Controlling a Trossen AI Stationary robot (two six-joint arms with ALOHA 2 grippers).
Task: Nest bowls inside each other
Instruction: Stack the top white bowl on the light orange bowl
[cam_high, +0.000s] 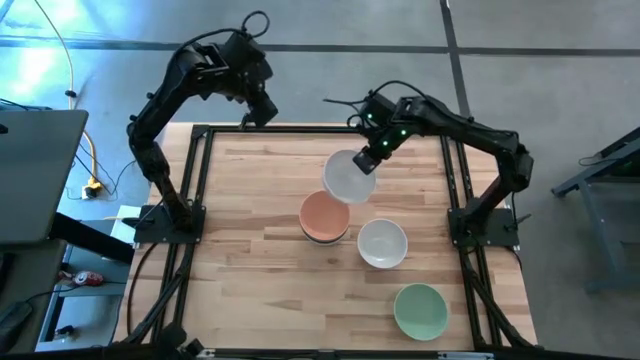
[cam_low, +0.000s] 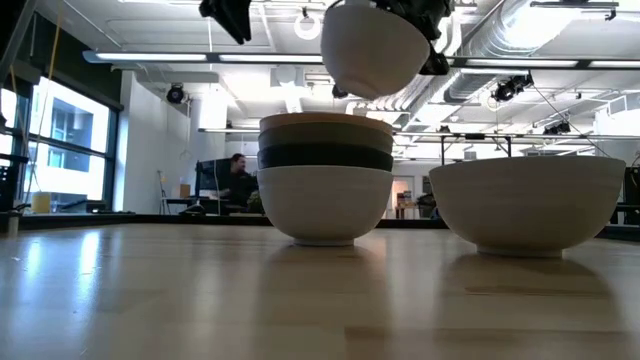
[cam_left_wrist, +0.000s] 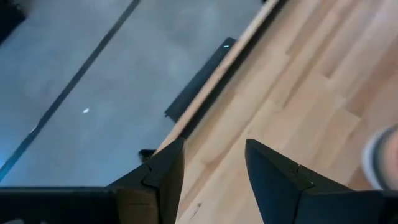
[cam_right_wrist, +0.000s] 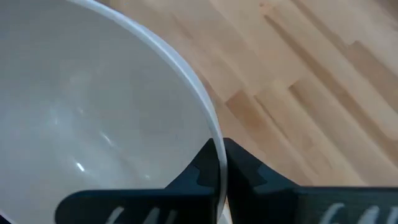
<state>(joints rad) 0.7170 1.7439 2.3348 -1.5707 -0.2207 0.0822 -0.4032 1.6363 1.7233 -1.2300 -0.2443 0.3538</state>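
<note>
Above the table, the right gripper (cam_high: 364, 163) pinches a white bowl (cam_high: 348, 177) by its rim, just beyond the peach-topped stack (cam_high: 324, 217); the left gripper (cam_left_wrist: 211, 163) waits open.

bright ceiling lights glare on the table (cam_low: 150, 290); window (cam_low: 60, 150) light reflects there. the wrist views look soft, slightly blurred.

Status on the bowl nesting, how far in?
Done: a stack of four nested bowls, white at the bottom, then black, olive-grey, and peach-orange on top. In hand: the right gripper is shut on the rim of a white bowl, lifted beside the stack. Left: that bowl, another white bowl and the pale green bowl, both loose on the table. The left gripper waits open at the far edge.
</note>
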